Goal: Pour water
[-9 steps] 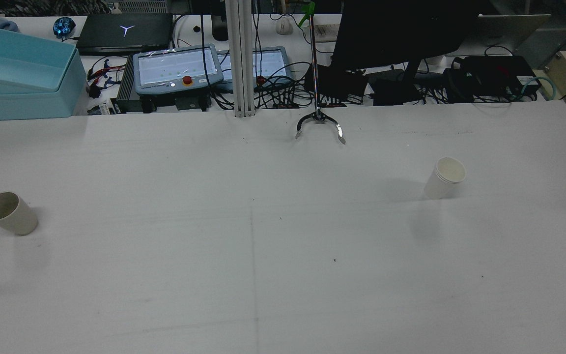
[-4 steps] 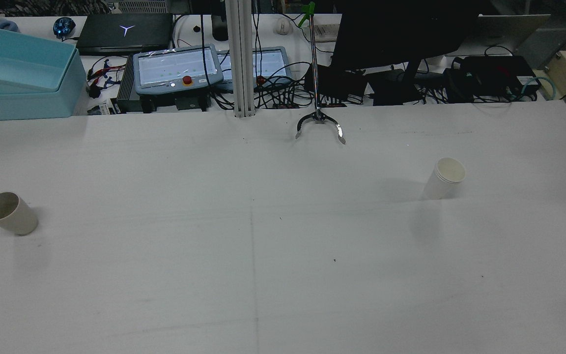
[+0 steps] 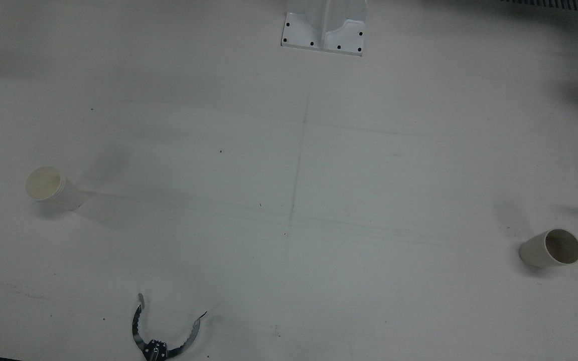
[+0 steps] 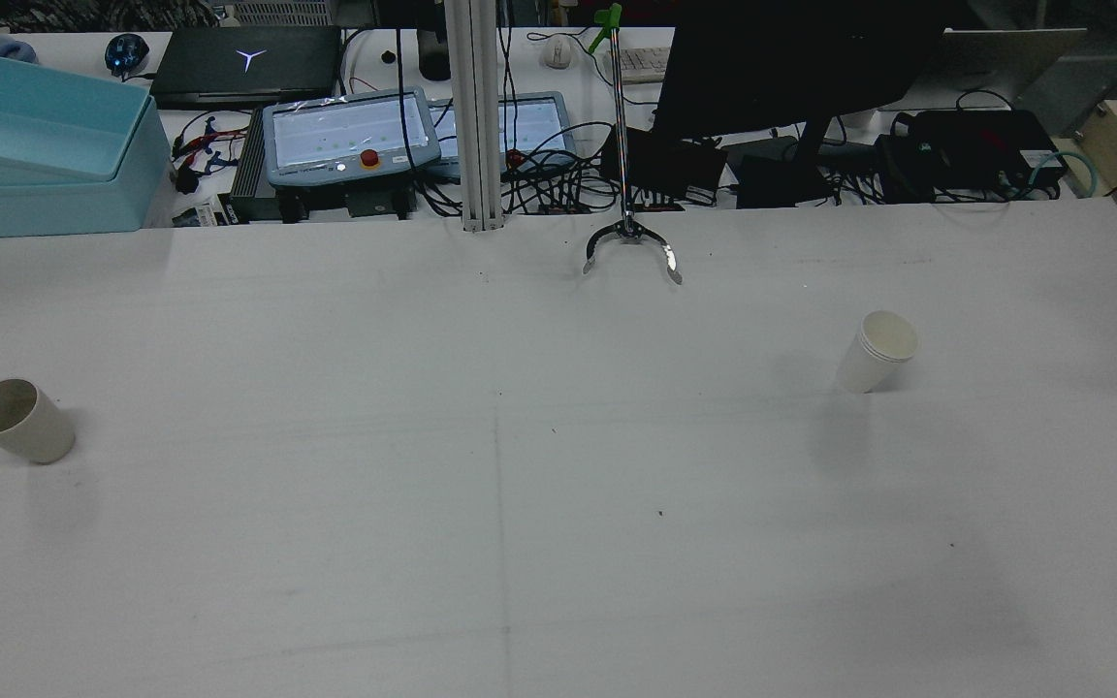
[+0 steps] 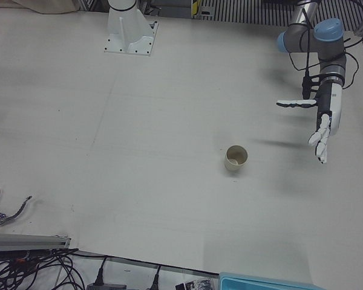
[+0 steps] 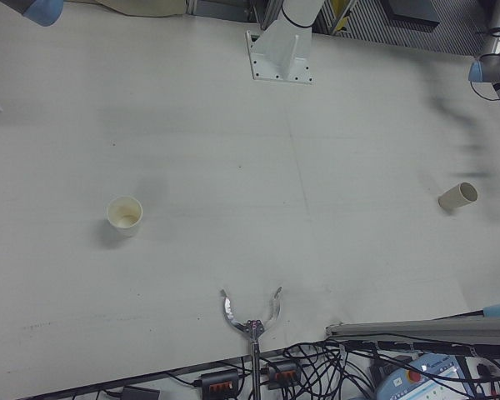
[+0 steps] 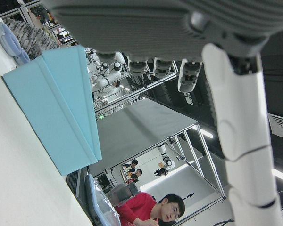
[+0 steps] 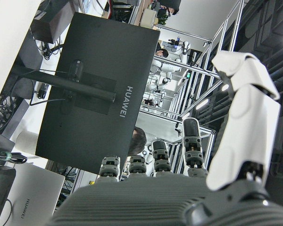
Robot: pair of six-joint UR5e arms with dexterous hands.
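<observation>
Left hand is being held spread and empty; tan cup, inboard and below, should be approached from the side.

Two paper cups stand on the table: a beige cup and a white cup. One metal grabber claw.
</observation>
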